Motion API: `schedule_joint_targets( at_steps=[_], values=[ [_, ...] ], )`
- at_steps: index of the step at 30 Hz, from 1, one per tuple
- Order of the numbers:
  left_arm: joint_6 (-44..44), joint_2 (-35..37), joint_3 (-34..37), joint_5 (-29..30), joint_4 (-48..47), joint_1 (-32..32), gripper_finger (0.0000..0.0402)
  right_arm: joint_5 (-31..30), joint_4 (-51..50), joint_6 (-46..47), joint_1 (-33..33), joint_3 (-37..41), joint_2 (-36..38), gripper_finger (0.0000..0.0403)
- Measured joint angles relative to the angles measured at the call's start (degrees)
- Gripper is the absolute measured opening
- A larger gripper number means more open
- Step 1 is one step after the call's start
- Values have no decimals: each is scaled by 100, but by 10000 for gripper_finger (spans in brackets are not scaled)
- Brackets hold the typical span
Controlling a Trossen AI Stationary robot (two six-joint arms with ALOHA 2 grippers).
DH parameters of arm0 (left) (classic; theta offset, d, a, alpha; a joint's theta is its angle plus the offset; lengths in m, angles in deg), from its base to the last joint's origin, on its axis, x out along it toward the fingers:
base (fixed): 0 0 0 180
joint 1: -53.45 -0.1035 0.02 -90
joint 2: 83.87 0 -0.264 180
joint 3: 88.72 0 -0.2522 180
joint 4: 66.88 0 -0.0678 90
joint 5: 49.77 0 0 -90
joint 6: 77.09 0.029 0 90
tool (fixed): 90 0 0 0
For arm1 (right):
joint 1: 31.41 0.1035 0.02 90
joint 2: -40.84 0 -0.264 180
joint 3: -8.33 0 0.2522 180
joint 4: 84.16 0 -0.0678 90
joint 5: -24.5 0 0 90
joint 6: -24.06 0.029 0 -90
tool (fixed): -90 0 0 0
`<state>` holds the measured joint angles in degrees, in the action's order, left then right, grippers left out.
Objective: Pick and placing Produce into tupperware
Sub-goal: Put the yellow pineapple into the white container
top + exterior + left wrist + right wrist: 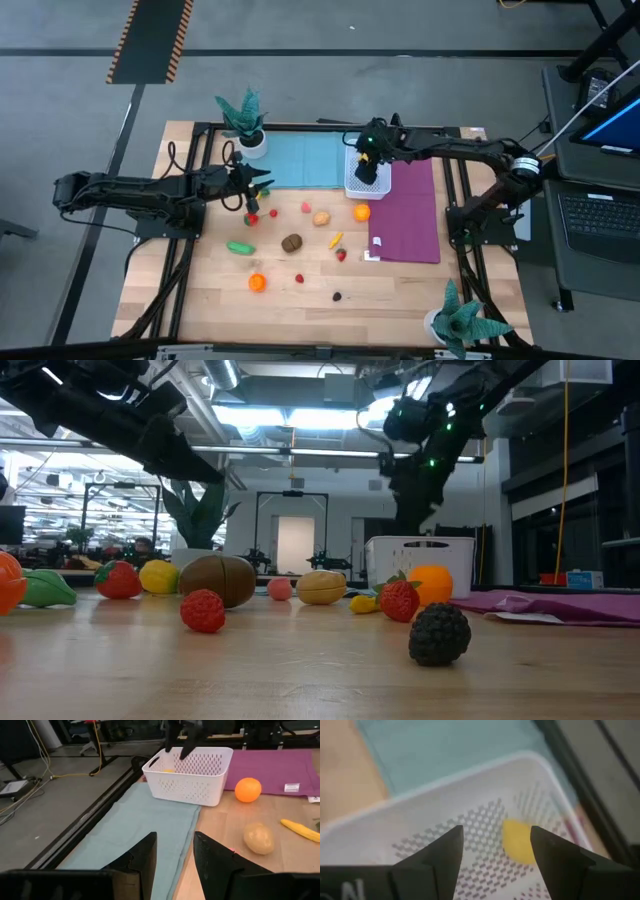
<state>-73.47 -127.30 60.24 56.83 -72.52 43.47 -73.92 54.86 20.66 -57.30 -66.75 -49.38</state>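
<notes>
My right gripper hung released, fingers apart, directly above the basket; a yellow piece lay inside, below my fingertips.

Bright, even overhead light — ceiling strips glare in the low view — right wrist view blurred.
</notes>
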Motion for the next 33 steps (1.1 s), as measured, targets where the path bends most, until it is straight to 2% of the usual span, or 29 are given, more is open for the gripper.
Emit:
schedule_joint_targets(
  at_steps=[3, 6, 9, 13, 20, 27, 33],
  values=[
    [0, 97, 0, -23, 6, 4, 121, -7, 161, -25, 137, 45, 237, 232],
    [0, 224, 0, -320, 4, 2, 121, -20, 452, -70, 274, 264, 493, 232],
    [0, 400, 0, -684, 6, 4, 121, -289, 897, -154, 435, 595, 817, 232],
    [2, 701, 0, -896, -25, 3, 121, -398, 1746, -331, 680, 1189, 1368, 232],
    [-4, 1331, 2, -936, -759, 30, 121, -400, 3565, -465, 1088, 2393, 2137, 232],
    [1, 1867, 2, -1415, -1249, 290, 121, -105, 5672, -587, 1511, 3426, 2285, 232],
    [0, 2136, 2, -1423, -1651, 410, 121, -66, 5912, -315, 1738, 3624, 2283, 232]
  ],
)
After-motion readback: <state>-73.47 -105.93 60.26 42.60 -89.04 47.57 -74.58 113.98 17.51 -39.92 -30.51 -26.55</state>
